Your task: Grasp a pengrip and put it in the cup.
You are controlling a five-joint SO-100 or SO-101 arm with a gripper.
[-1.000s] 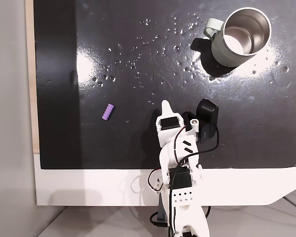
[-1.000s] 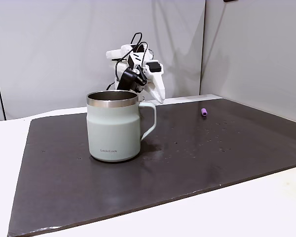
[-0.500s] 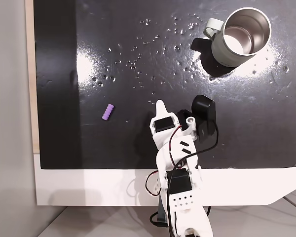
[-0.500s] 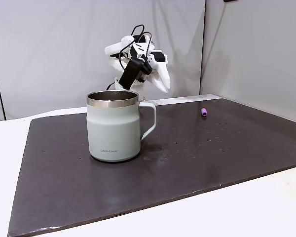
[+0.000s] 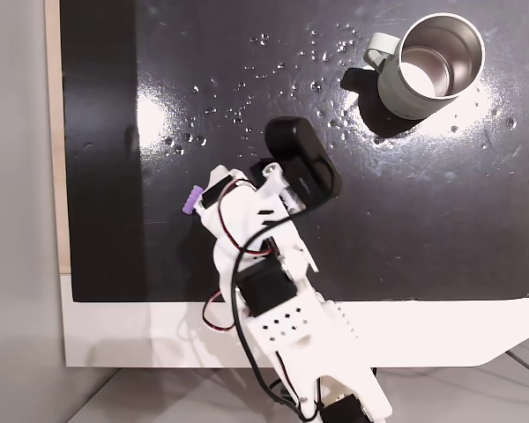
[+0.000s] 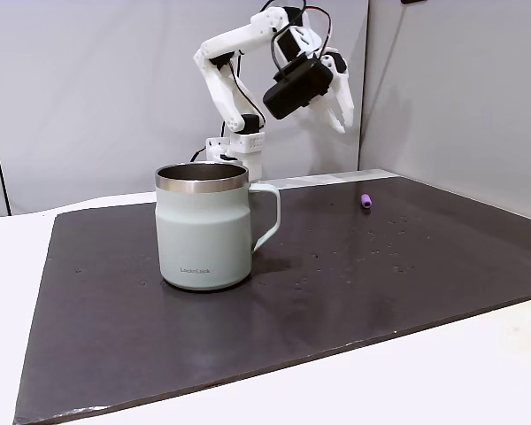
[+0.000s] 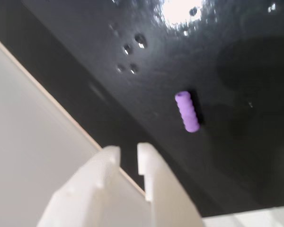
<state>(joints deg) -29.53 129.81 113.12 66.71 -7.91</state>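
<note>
The light-purple ribbed pengrip (image 7: 187, 111) lies on the black mat, up and to the right of my fingertips in the wrist view. From above, the pengrip (image 5: 190, 202) is partly covered by my arm; from the side, the pengrip (image 6: 366, 201) lies far right on the mat. My gripper (image 7: 128, 150) has its white fingers shut and holds nothing. It hangs high above the mat (image 6: 340, 119) and over the pengrip's right end (image 5: 210, 189). The pale grey-green cup (image 5: 391, 90) stands upright at the top right, steel inside empty; from the side the cup (image 6: 203, 239) stands nearest the camera.
The black mat (image 5: 467, 220) covers most of the white table (image 5: 159, 330) and carries scattered shiny specks (image 5: 247, 106). A pale wooden strip (image 5: 53, 132) borders its left edge. My arm's base (image 6: 239, 150) stands behind the cup in the side view.
The arm has risen from its folded pose and swung left in the overhead view, reaching above the pengrip. Pengrip and cup have not moved.
</note>
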